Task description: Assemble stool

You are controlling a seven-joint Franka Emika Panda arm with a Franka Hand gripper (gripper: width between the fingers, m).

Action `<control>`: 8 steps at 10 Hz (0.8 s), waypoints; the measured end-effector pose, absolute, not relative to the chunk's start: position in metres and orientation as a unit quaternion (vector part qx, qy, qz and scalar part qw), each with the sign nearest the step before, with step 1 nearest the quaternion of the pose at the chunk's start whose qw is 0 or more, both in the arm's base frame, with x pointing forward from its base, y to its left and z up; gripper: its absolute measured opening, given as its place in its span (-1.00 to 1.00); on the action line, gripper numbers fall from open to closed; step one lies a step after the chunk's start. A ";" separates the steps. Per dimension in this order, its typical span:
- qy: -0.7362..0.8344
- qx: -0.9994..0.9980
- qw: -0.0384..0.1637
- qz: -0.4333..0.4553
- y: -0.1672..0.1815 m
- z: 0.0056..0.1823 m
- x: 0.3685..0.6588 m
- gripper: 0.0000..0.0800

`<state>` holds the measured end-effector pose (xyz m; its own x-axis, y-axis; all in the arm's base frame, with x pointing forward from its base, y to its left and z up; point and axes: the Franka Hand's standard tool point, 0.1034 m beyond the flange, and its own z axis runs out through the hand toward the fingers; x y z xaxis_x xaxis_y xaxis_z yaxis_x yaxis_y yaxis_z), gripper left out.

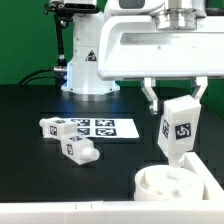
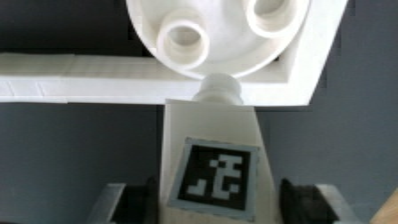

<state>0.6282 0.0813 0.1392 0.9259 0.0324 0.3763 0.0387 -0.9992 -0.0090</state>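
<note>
Gripper (image 1: 173, 104) clamped on one stool leg (image 1: 178, 130), a finger (image 2: 324, 203) on each flank, tag face showing. Long axis near upright, slightly tilted; narrow peg end down, pointing at the disc seat (image 1: 172, 186). In wrist view, peg tip meets seat rim just beside a socket (image 2: 183, 40); touching or just short of it, cannot tell. Seat flat near the tabletop (image 1: 20, 130) edge closest to the exterior camera, toward the exterior view's right, by the white bar (image 2: 71, 82). Spare leg (image 1: 55, 128) and second spare leg (image 1: 78, 150) on their sides mid-tabletop, beside the marker board (image 1: 98, 128)
</note>
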 end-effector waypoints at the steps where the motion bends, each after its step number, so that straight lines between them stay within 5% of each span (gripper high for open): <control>1: -0.020 -0.981 0.008 -0.191 0.081 0.138 0.628 -0.19; 5: -0.115 -0.970 -0.032 -0.211 0.084 0.114 0.621 -0.19; 8: -0.110 -0.971 -0.029 -0.211 0.086 0.114 0.621 -0.19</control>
<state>0.6210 0.0856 0.1143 0.8869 0.2265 0.4026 0.2017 -0.9740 0.1035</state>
